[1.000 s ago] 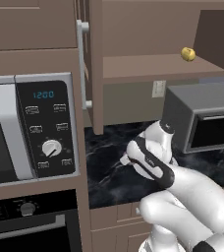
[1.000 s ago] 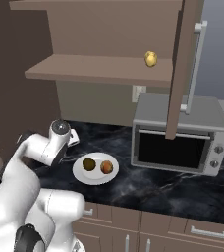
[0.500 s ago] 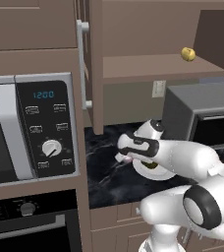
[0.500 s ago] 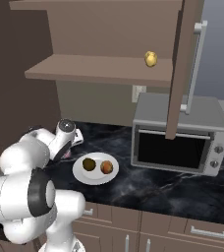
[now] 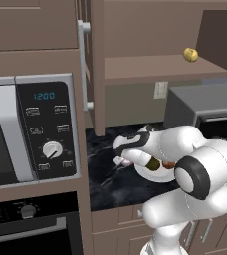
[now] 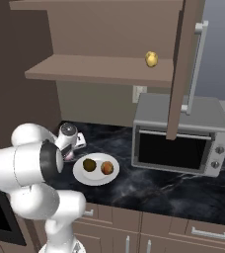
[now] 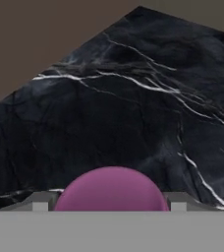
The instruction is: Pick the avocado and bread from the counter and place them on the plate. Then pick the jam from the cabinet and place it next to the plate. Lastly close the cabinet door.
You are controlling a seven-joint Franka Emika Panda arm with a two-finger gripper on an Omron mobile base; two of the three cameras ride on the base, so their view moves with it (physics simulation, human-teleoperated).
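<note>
My gripper (image 6: 70, 152) is shut on the jam (image 6: 70, 157), a pink jar whose purple lid (image 7: 111, 189) shows between the fingertips (image 7: 41, 202). It hangs low over the black veined counter (image 7: 133, 108), just left of the white plate (image 6: 85, 178). On the plate lie the dark avocado (image 6: 89, 164) and the orange-brown bread (image 6: 106, 168). The brown cabinet (image 6: 99, 69) above stands with both doors open. One cabinet door (image 6: 182, 74) with a silver bar handle juts out over the toaster oven; the other (image 5: 96, 64) juts out at the left.
A grey toaster oven (image 6: 181, 136) stands on the counter right of the plate. A yellow ball (image 6: 151, 59) sits on the cabinet shelf. A built-in microwave (image 5: 31, 129) and an oven below it fill the wall left of the counter.
The arm's elbow has swung up. The hand, with the jam in it, has shifted slightly and stays low beside the plate.
</note>
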